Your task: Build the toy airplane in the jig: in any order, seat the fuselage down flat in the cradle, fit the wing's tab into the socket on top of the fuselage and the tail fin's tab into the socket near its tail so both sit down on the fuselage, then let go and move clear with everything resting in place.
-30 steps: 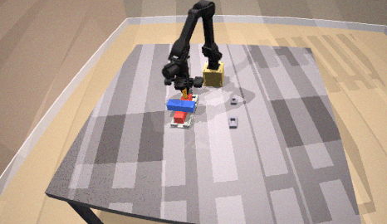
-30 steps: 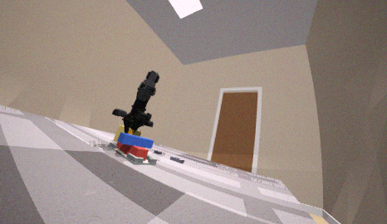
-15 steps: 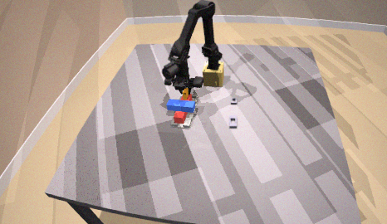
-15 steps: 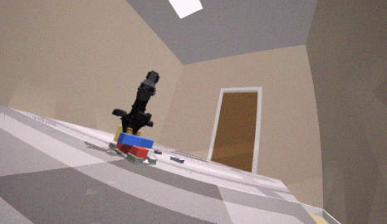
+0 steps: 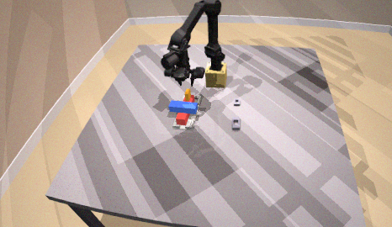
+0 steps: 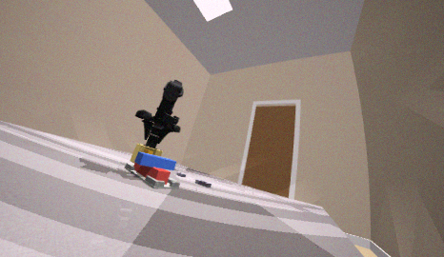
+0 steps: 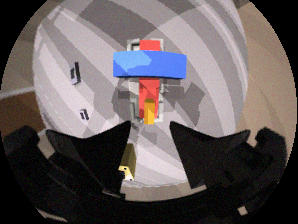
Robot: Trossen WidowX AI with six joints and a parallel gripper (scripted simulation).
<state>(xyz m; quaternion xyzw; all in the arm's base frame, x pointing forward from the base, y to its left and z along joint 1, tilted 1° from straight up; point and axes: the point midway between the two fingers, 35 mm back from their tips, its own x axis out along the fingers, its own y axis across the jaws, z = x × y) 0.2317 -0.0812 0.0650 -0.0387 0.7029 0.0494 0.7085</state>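
Note:
The red fuselage [image 5: 182, 118] [image 6: 160, 174] [image 7: 149, 90] lies in the pale grey cradle [image 5: 178, 127] [image 6: 154, 183] [image 7: 133, 111]. The blue wing [image 5: 182, 107] [image 6: 155, 161] [image 7: 150, 65] lies across the top of the fuselage. The orange tail fin [image 5: 188, 94] [image 7: 149, 111] stands upright near the fuselage's tail end. Whether the tabs are fully down in their sockets cannot be made out, as they are hidden. My gripper [image 5: 186, 83] [image 7: 150, 124] is open and empty, above and behind the tail fin, with a gap between the fingertips and the fin.
Two small grey holders, the larger one [image 5: 236, 124] [image 6: 203, 183] [image 7: 75, 73] and the smaller one [image 5: 237, 102] [image 6: 181, 174] [image 7: 84, 114], lie to one side of the cradle. The yellow block [image 5: 215, 78] [image 7: 129, 161] is at the arm's base.

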